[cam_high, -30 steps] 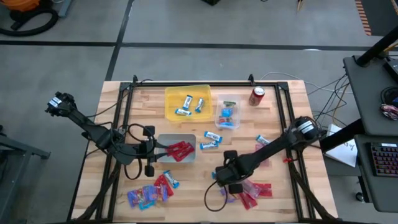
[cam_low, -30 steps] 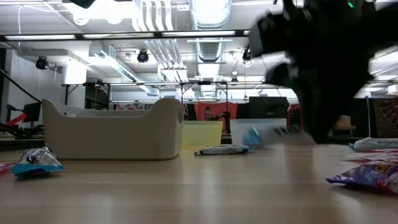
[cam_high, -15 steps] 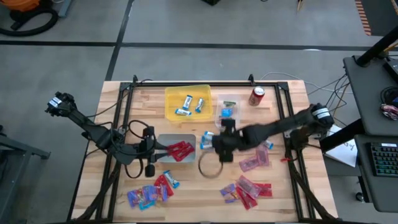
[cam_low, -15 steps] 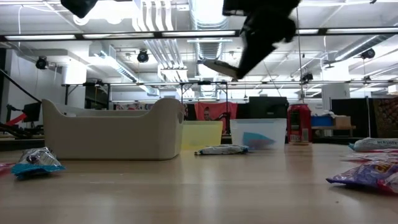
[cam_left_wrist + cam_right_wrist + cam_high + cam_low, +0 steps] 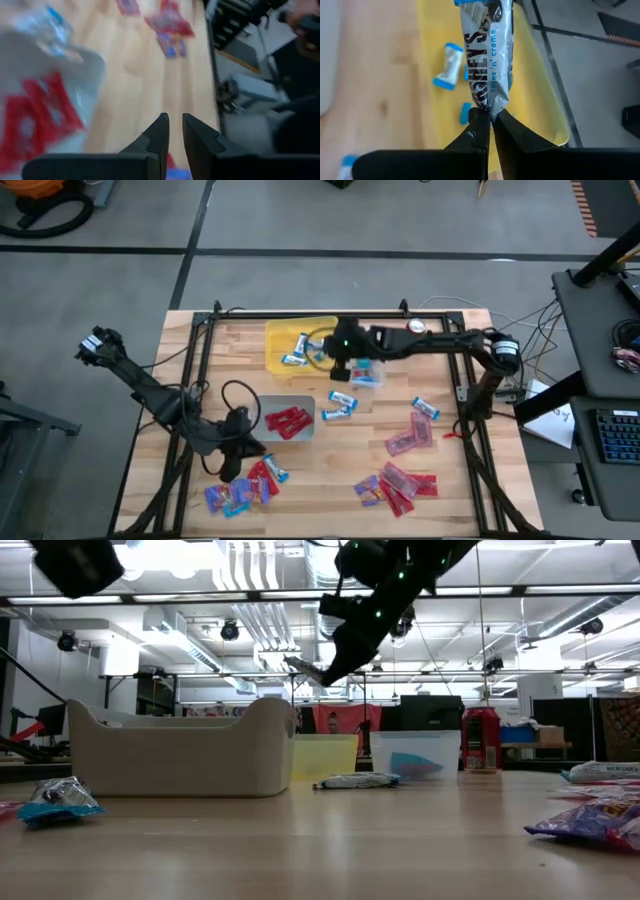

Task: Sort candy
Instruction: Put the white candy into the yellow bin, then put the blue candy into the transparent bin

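Two arms; three bins: yellow bin [image 5: 285, 338], grey bin [image 5: 262, 406], clear bin [image 5: 372, 372]; one red soda can [image 5: 413, 328]; four blue-and-silver mini bars [image 5: 341, 399] loose on wood.

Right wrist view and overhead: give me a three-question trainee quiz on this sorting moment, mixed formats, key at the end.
1. True or false: the right gripper is shut on a blue-and-silver mini bar.
2. What does that bar hang over? A) grey bin B) yellow bin C) red soda can
3. Fill in: the grey bin holds ___ packets.

Key: 1 true; 2 B; 3 red.
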`<state>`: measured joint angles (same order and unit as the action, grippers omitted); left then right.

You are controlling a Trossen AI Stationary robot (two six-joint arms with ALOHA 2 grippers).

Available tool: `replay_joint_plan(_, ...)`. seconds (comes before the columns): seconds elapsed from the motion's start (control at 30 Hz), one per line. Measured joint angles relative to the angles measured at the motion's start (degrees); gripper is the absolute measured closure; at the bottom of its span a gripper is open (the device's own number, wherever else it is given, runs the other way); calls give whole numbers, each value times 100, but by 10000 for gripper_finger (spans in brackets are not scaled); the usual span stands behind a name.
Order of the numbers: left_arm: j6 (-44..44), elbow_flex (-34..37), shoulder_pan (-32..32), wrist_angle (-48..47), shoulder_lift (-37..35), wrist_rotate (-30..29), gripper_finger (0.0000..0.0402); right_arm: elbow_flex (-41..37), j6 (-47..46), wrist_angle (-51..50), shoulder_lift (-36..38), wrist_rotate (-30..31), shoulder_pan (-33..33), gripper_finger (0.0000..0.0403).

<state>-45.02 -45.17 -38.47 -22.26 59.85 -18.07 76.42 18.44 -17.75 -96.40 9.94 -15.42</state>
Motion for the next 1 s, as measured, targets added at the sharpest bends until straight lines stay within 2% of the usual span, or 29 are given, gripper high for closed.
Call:
replay_joint_plan(0.23,-1245,0,-557,-512,297,538,364,-2,-40,298,-210,-142,-464,390)
replay_joint_plan(0.57,-2432,0,-1220,-538,881,1174,364,-4,166,526,-341,-143,-464,382)
replay_joint_plan(0.77,-3351,0,-1249,-691,1119,1398,351,-4,-42,528,-347,-142,-464,315)
replay_joint_plan(1.0,-3841,0,-1263,-877,1402,1911,307,-4,-195,524,-347,-114,-461,242)
